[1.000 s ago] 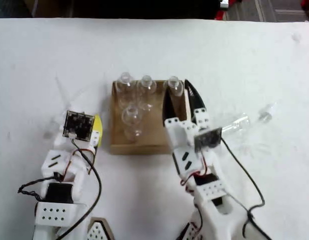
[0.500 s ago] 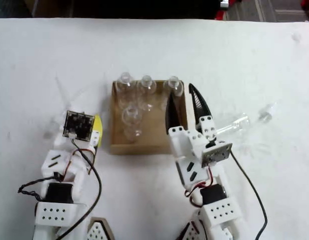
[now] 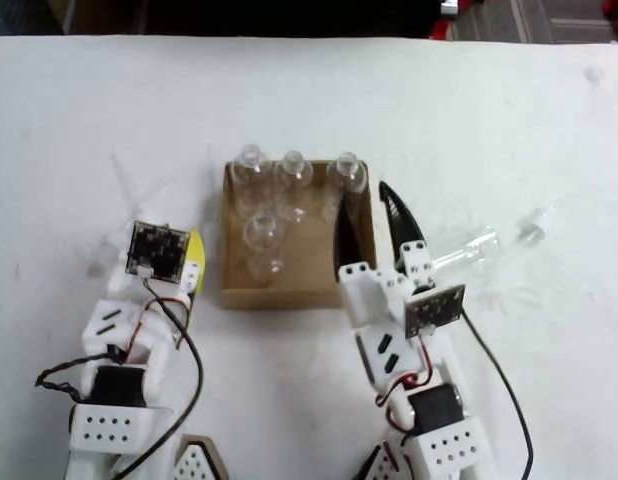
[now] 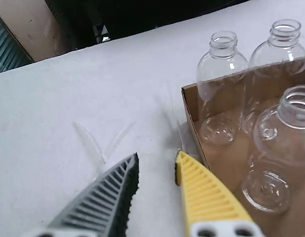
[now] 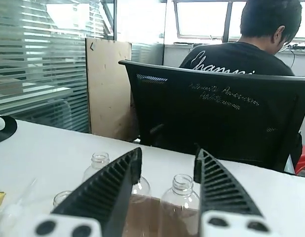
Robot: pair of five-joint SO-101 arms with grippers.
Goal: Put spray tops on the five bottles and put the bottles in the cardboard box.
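From my station I see the cardboard box (image 3: 279,296) in the middle of the white table (image 3: 489,120), with four clear bottles standing inside: the far left bottle (image 3: 251,162), the far middle bottle (image 3: 293,172) and the far right bottle (image 3: 347,175) in a row at the far wall, and one near bottle (image 3: 264,238) in front of them. All four necks are open, with no spray top on any of them. The right gripper (image 3: 367,212) hangs at the right wall of the box with its jaws apart and nothing between them; one black finger is above the box interior, just beside the far right bottle, and the other is outside the wall. The left gripper (image 4: 156,163) is low over the table, just left of the box, also spread apart and empty. Right of the box lies a clear object (image 3: 471,245), which I take for the fifth bottle on its side. On the left lie thin clear tubes (image 4: 93,143), maybe parts of the spray tops; I cannot tell. My worry is that the bottles are empty and light: if the right gripper goes down here, the inner finger could tip the far right bottle or catch the wall and drag the whole box. The lying object may also roll away when it is touched.
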